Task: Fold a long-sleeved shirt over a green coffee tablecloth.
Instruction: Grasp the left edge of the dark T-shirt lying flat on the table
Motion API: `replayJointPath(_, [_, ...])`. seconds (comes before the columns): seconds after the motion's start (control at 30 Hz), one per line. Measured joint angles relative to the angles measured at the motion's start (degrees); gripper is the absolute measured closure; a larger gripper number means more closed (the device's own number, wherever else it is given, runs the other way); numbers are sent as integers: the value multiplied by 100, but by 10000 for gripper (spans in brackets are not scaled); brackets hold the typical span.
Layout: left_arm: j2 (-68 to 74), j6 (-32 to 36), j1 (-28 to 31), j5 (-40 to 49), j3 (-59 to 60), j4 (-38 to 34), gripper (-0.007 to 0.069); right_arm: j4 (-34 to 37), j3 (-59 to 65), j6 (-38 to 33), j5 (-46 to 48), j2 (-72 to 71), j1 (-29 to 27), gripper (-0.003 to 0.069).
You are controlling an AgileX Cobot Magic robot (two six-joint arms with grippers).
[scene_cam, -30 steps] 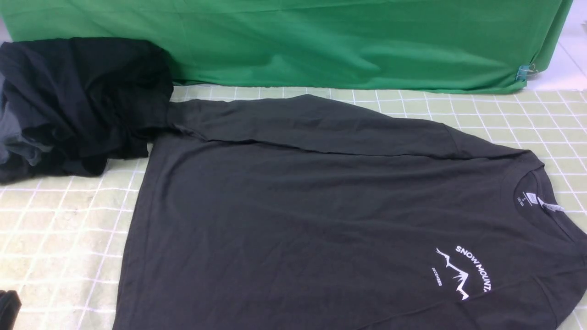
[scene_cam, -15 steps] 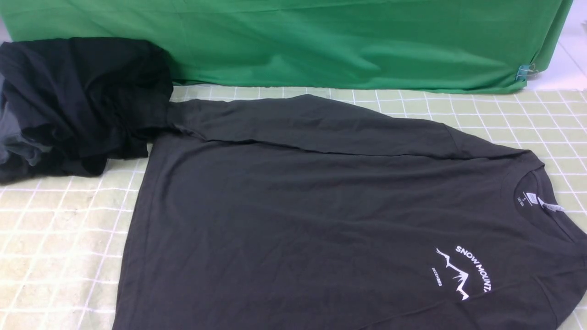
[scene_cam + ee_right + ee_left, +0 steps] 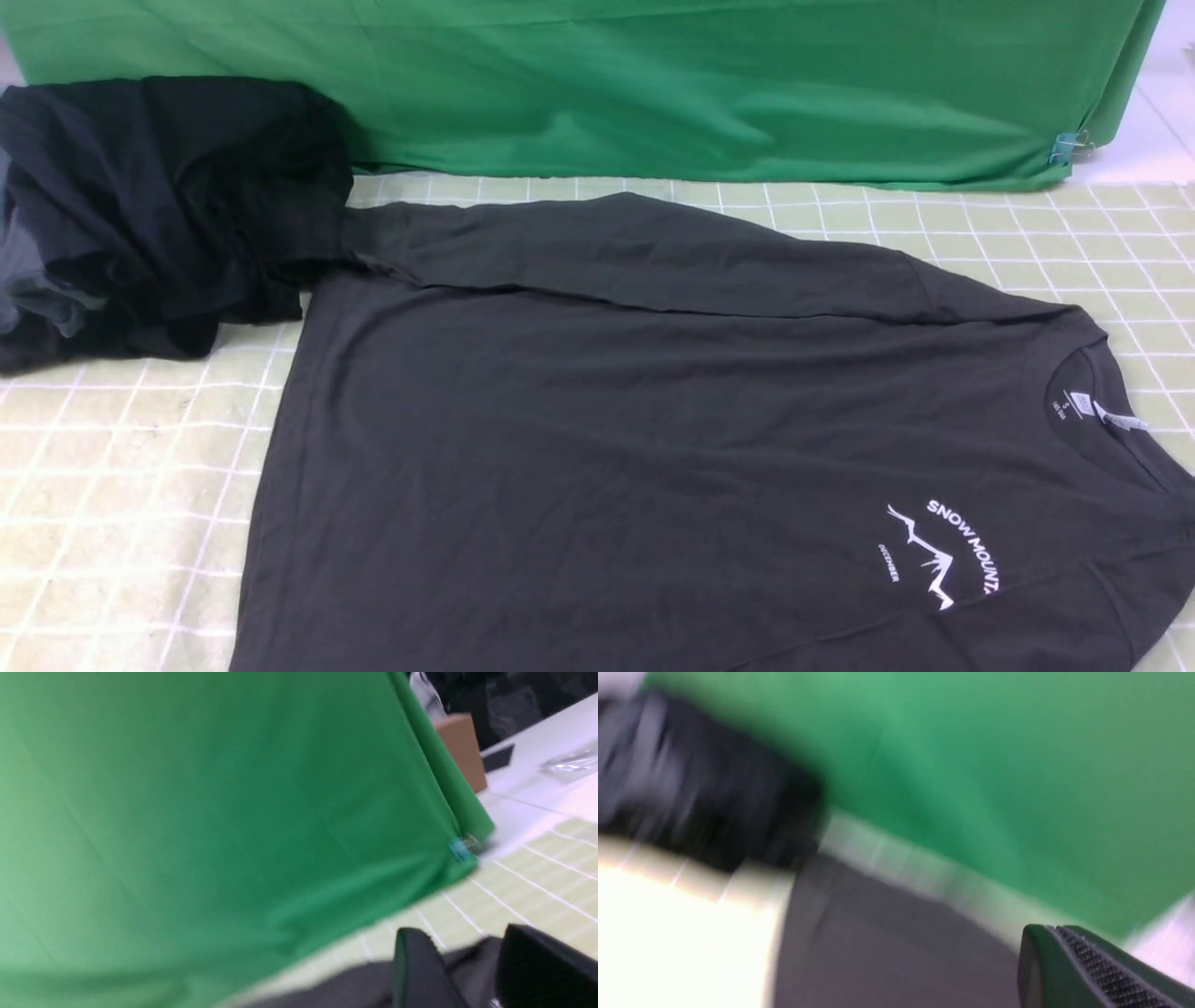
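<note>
Both hands show only in blurred wrist views, left hand (image 3: 1083, 961) clenched, right hand (image 3: 465, 945) with fingers parted, while the long-sleeved shirt (image 3: 597, 448) lies flat on the green coffee tablecloth (image 3: 121, 485), near side cut off, far cuff hidden under black clothing (image 3: 159, 215) at the bench's far-left corner.

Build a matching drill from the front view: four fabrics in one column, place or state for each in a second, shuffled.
Things
1. dark charcoal-grey long-sleeved jersey shirt
2. pale yellowish-green gridded tablecloth
3. plain bright green cloth
4. black heap of clothing

Place or state
A. bunched up at the far left
B. backdrop along the far side
C. spread out flat, collar toward the right
D. lies under the shirt, thin white lines in squares

Pairs: 1-C, 2-D, 3-B, 4-A
</note>
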Motion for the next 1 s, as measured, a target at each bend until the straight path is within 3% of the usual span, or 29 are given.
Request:
replayJointPath(0.1, [1361, 936, 0, 1601, -395, -242, 606, 55, 0, 148, -187, 0, 0, 417])
replayJointPath(0.3, [3005, 1514, -54, 2283, -289, -261, 623, 12, -17, 432, -177, -5, 13, 428])
replayJointPath(0.33, [3410, 1571, -223, 2296, -220, -231, 630, -165, -201, 406, 389, -5, 100, 463])
replayJointPath(0.37, [3410, 1571, -255, 2296, -220, -226, 630, -191, -241, 406, 479, -5, 136, 469])
replayJointPath(0.47, [3937, 1333, -1200, 2284, -87, 91, 631, -403, -1281, -487, 2062, 399, 610, 615])
replayJointPath(0.7, [4665, 436, -3200, 2025, 158, 892, 630, -442, -2973, -1864, 3801, 2559, 1719, 651])
replayJointPath(0.83, [4939, 330, -3581, 1649, 181, 1080, 596, -455, -3268, -2037, 4040, 3375, 2150, 652])
replayJointPath(1.0, [5385, 318, -3656, 1367, 181, 1131, 428, -459, -3282, -2051, 3859, 3945, 2596, 652])
